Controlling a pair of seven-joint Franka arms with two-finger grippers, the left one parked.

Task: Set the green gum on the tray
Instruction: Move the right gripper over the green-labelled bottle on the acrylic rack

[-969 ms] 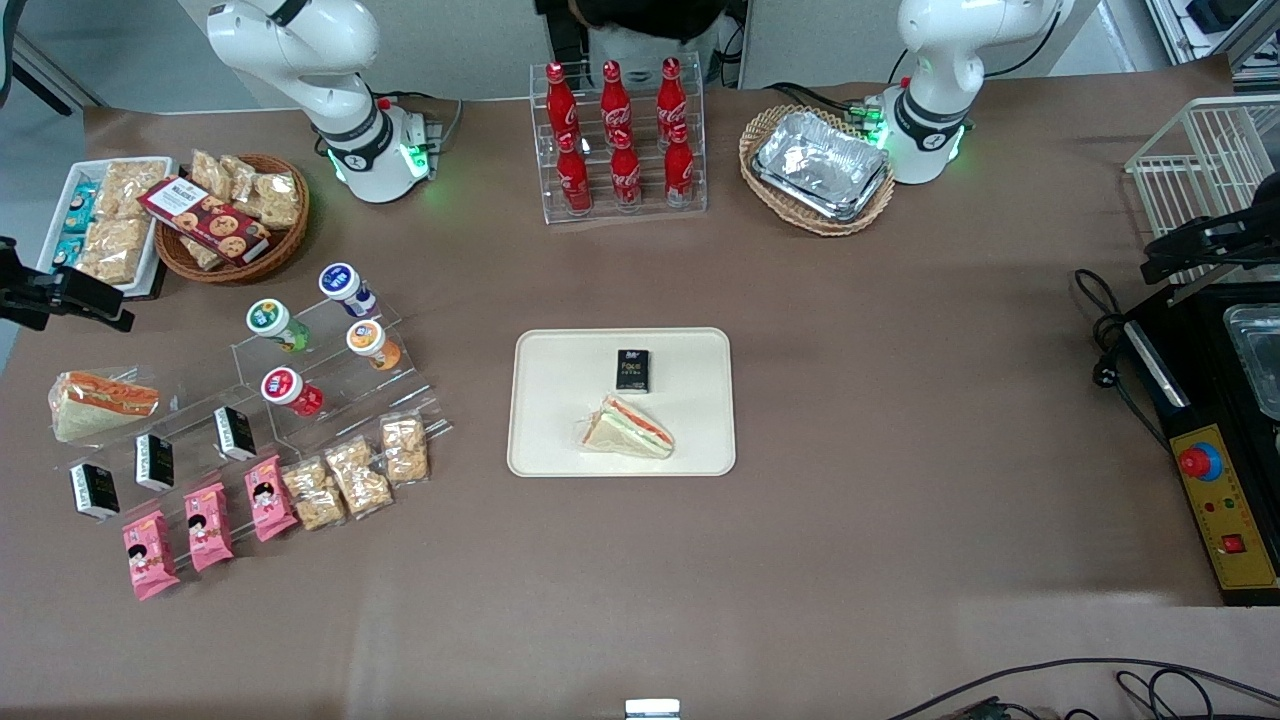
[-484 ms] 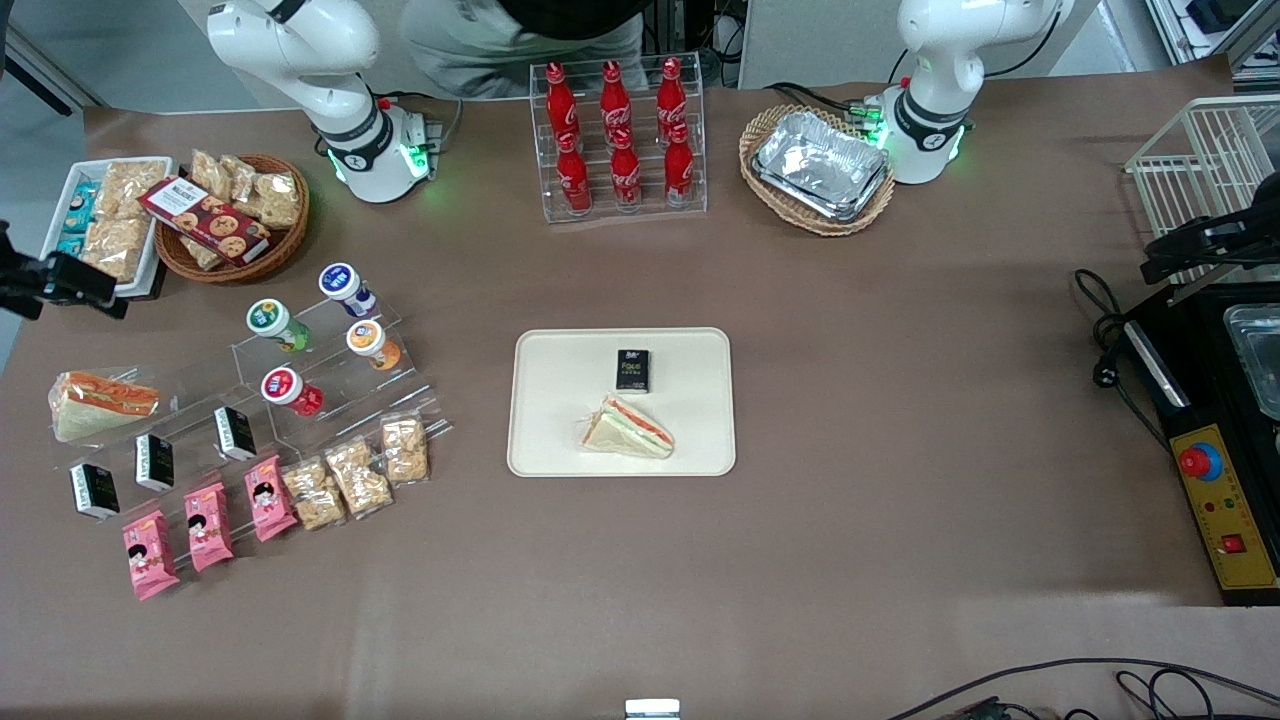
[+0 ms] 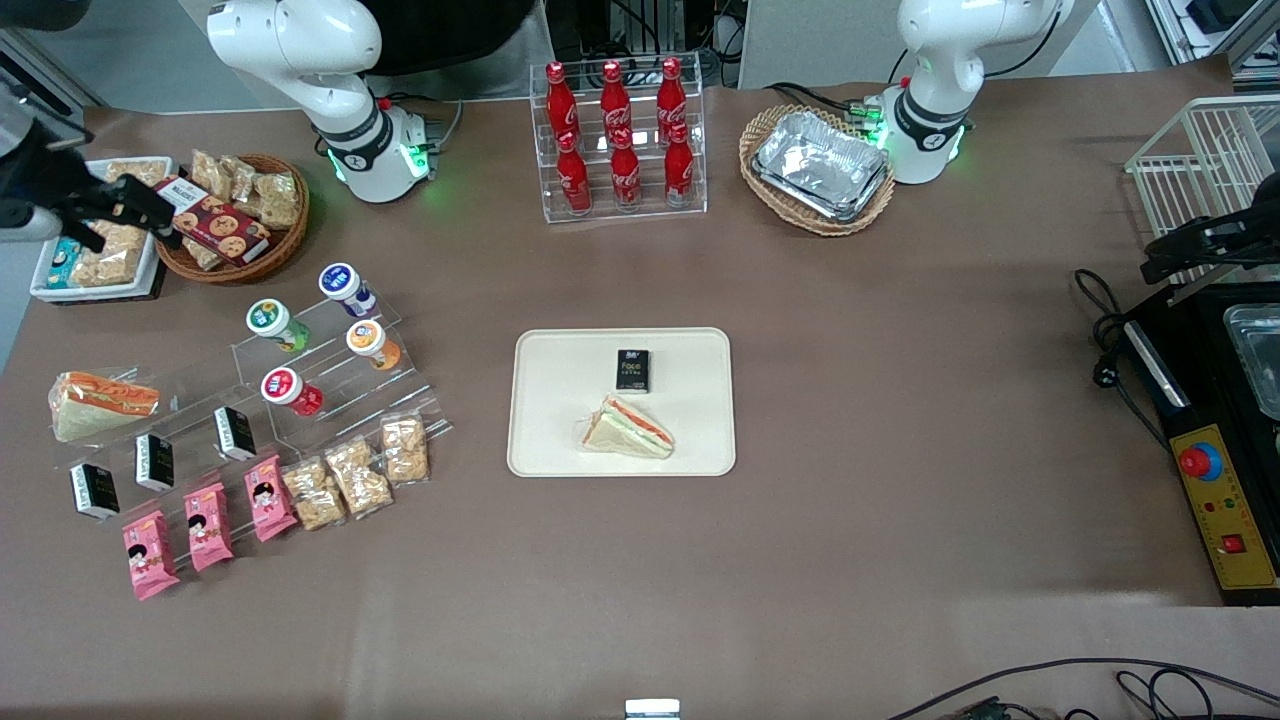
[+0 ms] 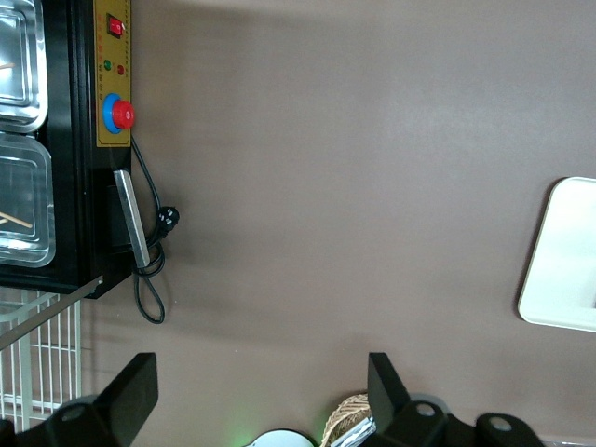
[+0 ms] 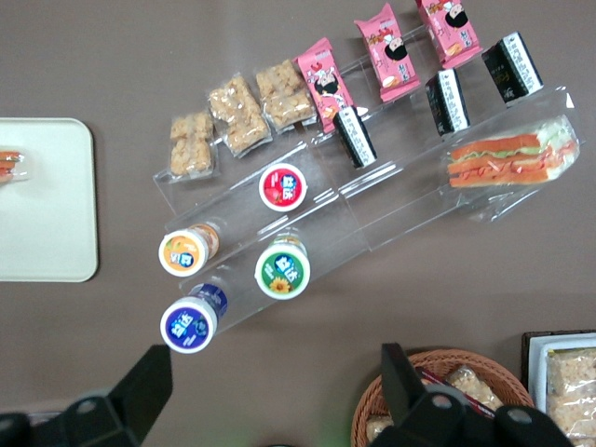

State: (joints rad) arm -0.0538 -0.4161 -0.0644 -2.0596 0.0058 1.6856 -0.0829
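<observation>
Green gum (image 3: 272, 322): stands on the clear stepped rack (image 3: 330, 370) toward the working arm's end of the table, untouched; the right wrist view (image 5: 282, 270) shows its white lid with the green label face-on, which the front view shows only at a slant.
Gripper (image 3: 140, 205): hangs over the white dish of snacks (image 3: 60, 285) and the rim of the wicker basket (image 3: 235, 270), well apart from the gum; the right wrist view (image 5: 279, 391) shows its two fingers (image 5: 140, 386) spread wide with nothing between them, while the front view gives only a dark outline.
Neighbour bottles: blue-bodied bottle (image 3: 345, 287) farther from the front camera than the gum, orange-bodied bottle (image 3: 372, 343) beside it on the tray's side, red bottle (image 3: 290, 390) nearer the camera; all four lids read clearly in the right wrist view.
Lower rack steps: wrapped sandwich (image 3: 100, 402), black packets (image 3: 155, 460), pink packets (image 3: 205, 525) and cracker packs (image 3: 355, 475).
Tray (image 3: 540, 440): mid-table, well apart from the rack, carrying a black packet (image 3: 632, 370) and a sandwich wedge (image 3: 628, 430); the right wrist view (image 5: 47, 233) catches only one end of it, and the left wrist view (image 4: 563, 270) a bare corner.
Cola bottles (image 3: 620, 135): in a clear stand, seen only in the front view.
Foil trays (image 3: 825, 162): in a second basket, seen in the front view and at the edge of the left wrist view.
Black control box (image 4: 102, 140): red button, toward the parked arm's end.
</observation>
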